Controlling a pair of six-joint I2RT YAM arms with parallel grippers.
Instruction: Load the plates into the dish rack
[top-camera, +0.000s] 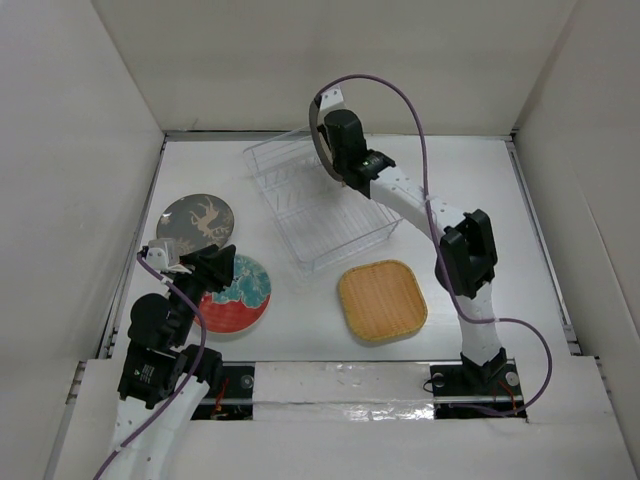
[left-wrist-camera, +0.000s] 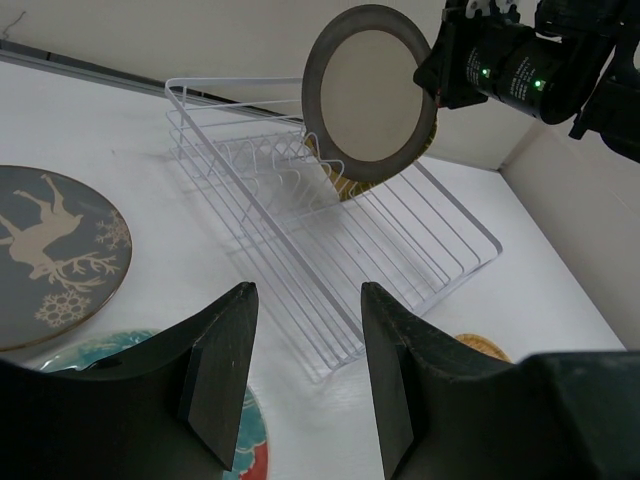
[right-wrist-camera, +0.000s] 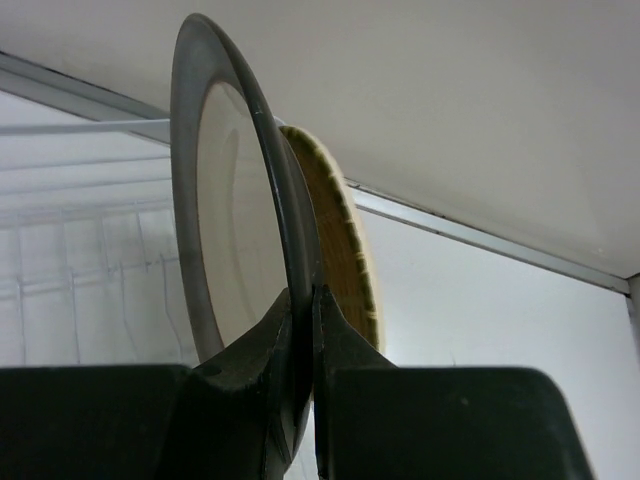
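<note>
Well, over on the far left the grey plate (top-camera: 196, 222) with the pale antlered animal is lying flat on the white counter (top-camera: 490, 200), just off to the left of the left pincer (left-wrist-camera: 303, 375) and a little beyond it. That pincer's two dark fingers (left-wrist-camera: 215, 385) are standing apart with nothing between them, hovering high over the near-left part of the counter. The red-and-teal plate (top-camera: 237, 295) is lying directly under it, its teal edge peeking out below the fingers.

Ahead of the left pincer and to its right, the clear dish rack (top-camera: 320, 205) is sitting at an angle on the counter, well apart from it. A round tan plate (right-wrist-camera: 335, 250) is standing on edge among the tines at the rack's far end.

The right pincer (right-wrist-camera: 305, 330) is reaching over that far end and is clamping the rim of the dark-rimmed plate (left-wrist-camera: 370, 90), holding it upright with its cream face turned towards the left arm. The round tan plate is standing just behind it, close beside it. I cannot tell whether the held plate's lower edge is touching the tines.

Nearer the arm bases, well behind the right pincer, the square tan plate (top-camera: 382, 300) is lying flat.
</note>
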